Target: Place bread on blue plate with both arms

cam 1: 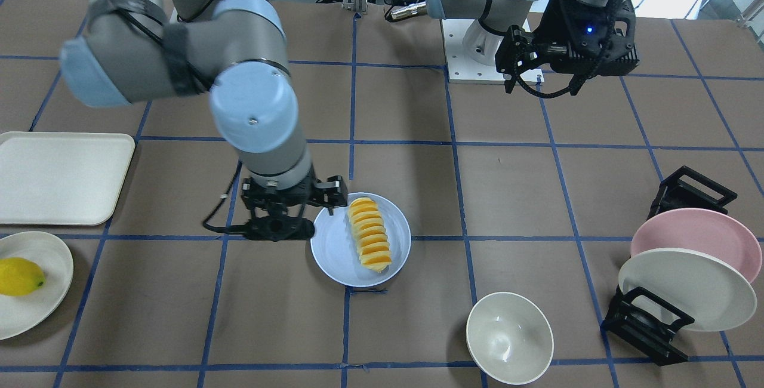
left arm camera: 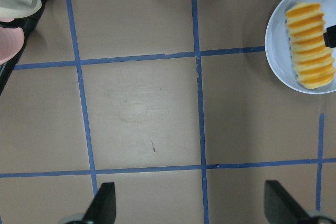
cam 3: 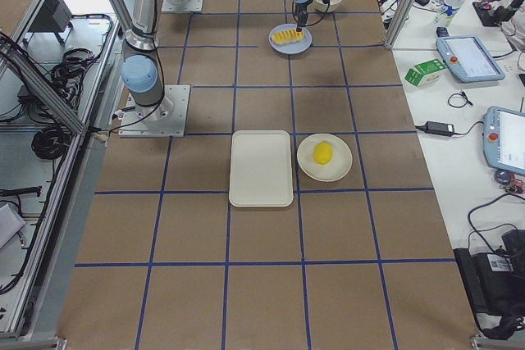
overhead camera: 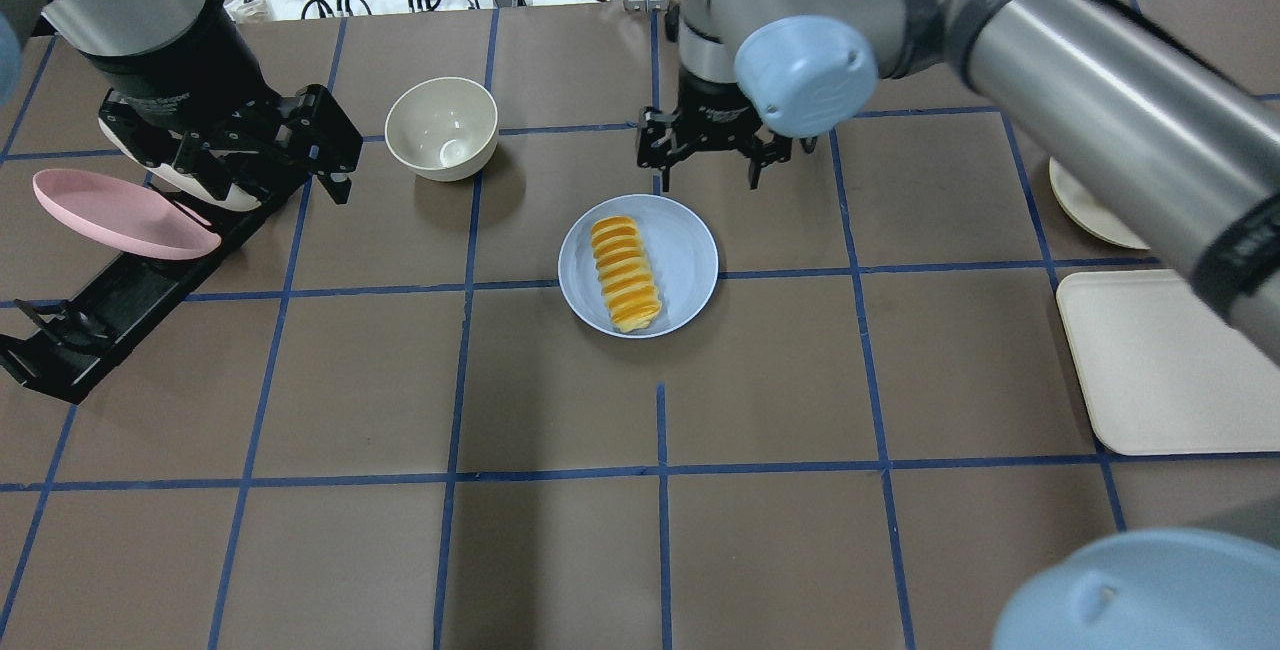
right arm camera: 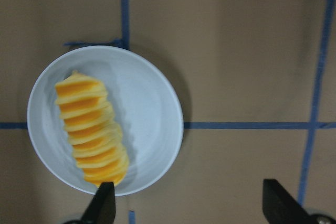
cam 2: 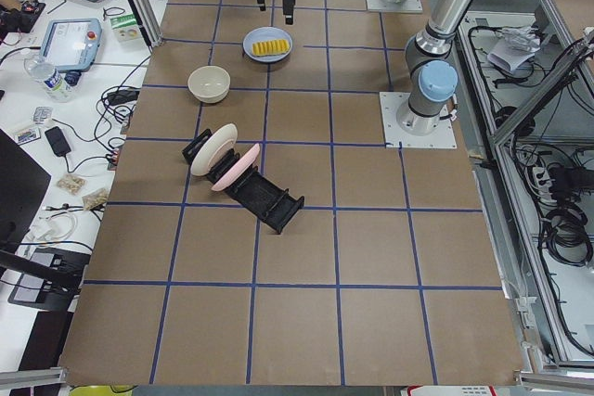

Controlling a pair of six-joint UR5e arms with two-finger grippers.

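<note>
The bread [overhead camera: 625, 273], a ridged loaf of yellow and orange slices, lies on the blue plate [overhead camera: 685, 255] at the table's middle. Both also show in the right wrist view, bread [right arm camera: 92, 128] on plate [right arm camera: 152, 114], and in the front view, bread [cam 1: 370, 234] on plate [cam 1: 329, 245]. My right gripper [overhead camera: 708, 165] is open and empty. It hangs above the plate's right edge, apart from the bread. My left gripper [overhead camera: 250, 165] is open and empty, raised over bare table between the dish rack and the plate. The left wrist view shows the bread [left arm camera: 310, 45] far off at the upper right.
A cream bowl [overhead camera: 441, 127] stands left of the blue plate. A black dish rack [overhead camera: 120, 300] holds a pink plate [overhead camera: 120, 215] and a cream plate [cam 1: 686, 289]. A cream tray [overhead camera: 1165, 360] lies at the right. A lemon [cam 1: 19, 276] sits on a cream plate [cam 1: 42, 310].
</note>
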